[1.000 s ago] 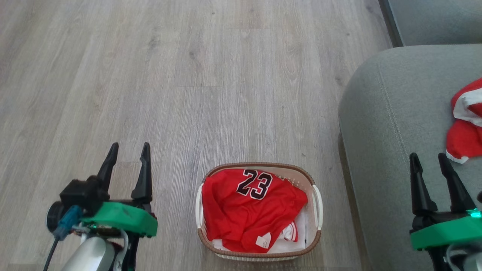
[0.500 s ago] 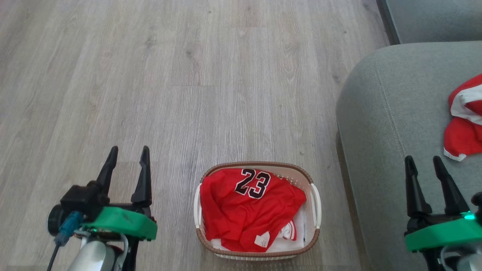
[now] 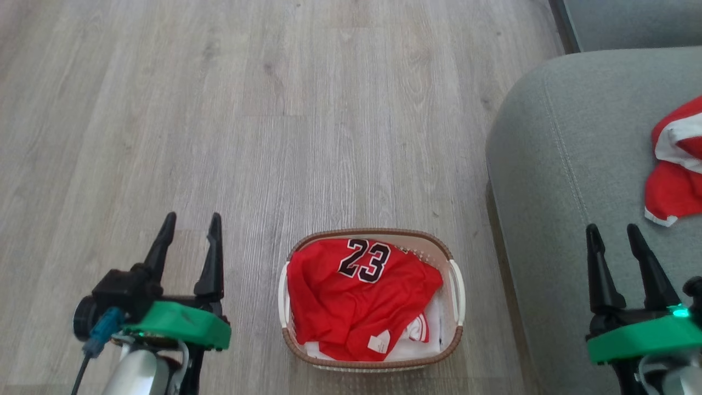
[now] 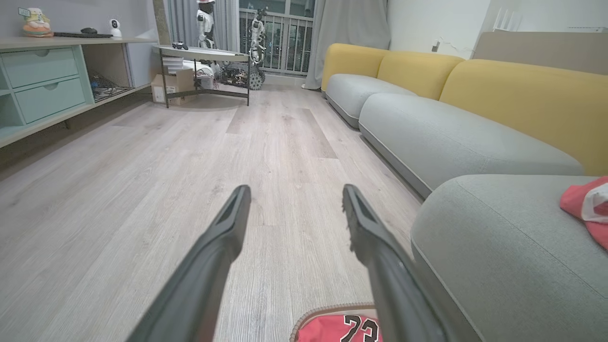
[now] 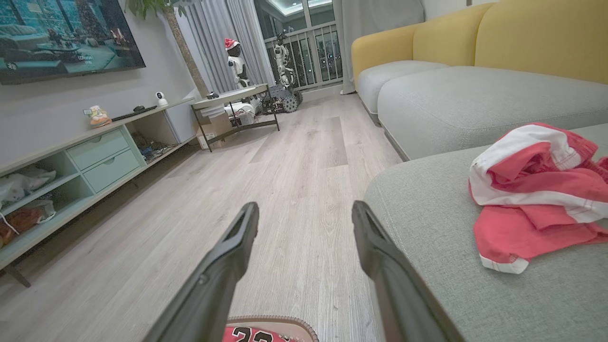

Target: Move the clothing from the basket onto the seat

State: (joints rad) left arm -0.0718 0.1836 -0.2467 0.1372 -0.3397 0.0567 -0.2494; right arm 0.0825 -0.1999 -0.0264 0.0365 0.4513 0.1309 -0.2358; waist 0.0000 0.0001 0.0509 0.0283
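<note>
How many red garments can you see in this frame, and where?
2: a number 23 jersey in the basket, and a crumpled one on the seat. White fabric beneath the jersey may hide more.

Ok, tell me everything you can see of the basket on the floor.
The basket is small, rounded-rectangular, of cream perforated plastic with a brown woven-look rim and a white handle on each side. It stands upright on the wood floor, beside the grey seat with a gap between. A crumpled red jersey numbered 23 lies in it over some white fabric.
</note>
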